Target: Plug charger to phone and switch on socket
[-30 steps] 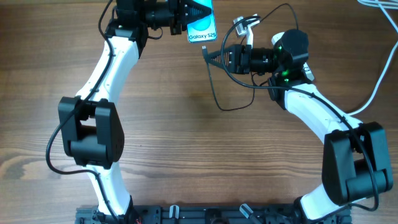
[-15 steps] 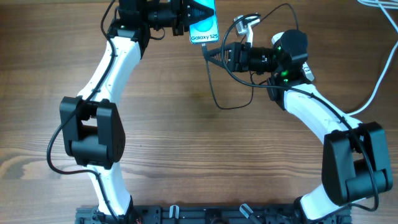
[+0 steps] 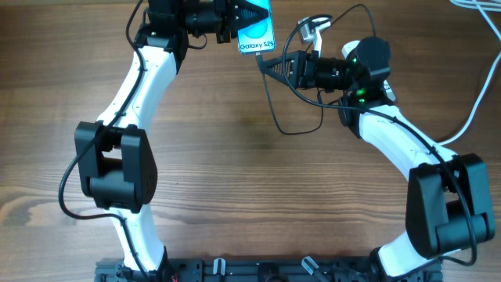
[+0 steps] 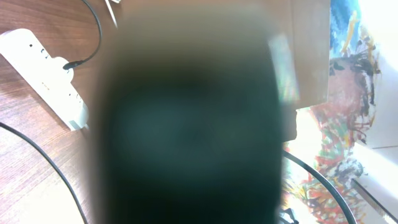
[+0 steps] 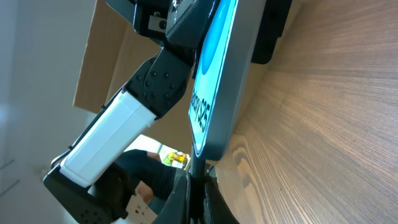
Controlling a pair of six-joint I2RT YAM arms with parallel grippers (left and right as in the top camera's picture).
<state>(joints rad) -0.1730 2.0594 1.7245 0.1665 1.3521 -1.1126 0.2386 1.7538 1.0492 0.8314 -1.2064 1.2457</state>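
Charger plug (image 5: 196,167) was clamped between the closed fingers (image 5: 180,196) of the right gripper (image 5: 198,198), nearest the right wrist camera. Its tip pointed up at the bottom edge of the phone (image 5: 219,81). Tip and edge touched; whether the tip was seated in the port could not be told. Directly beyond the plug, the phone appeared edge-on and tilted, with the cyan screen to the left and the white text band at the end nearest the plug. Farther along, the left gripper (image 5: 186,15) was closed on the phone's opposite end. The wood table (image 5: 336,124) lay at right.

From overhead, the charger cable (image 3: 283,134) ran from the right gripper (image 3: 268,67) toward the robot and formed a loop on the table (image 3: 235,196). It then returned past the right wrist toward the far edge. The phone (image 3: 257,35) sat just beyond the right gripper, screen up, with the left gripper (image 3: 244,14) clamped on its far end. A white cord (image 3: 476,106) lay well apart at far right.

In the left wrist view, a blurred dark shape (image 4: 193,124) filled the centre; the fingers could not be made out there. Beyond it, the socket (image 4: 46,74) lay on the table, with a thin black cable (image 4: 93,37) reaching its side.
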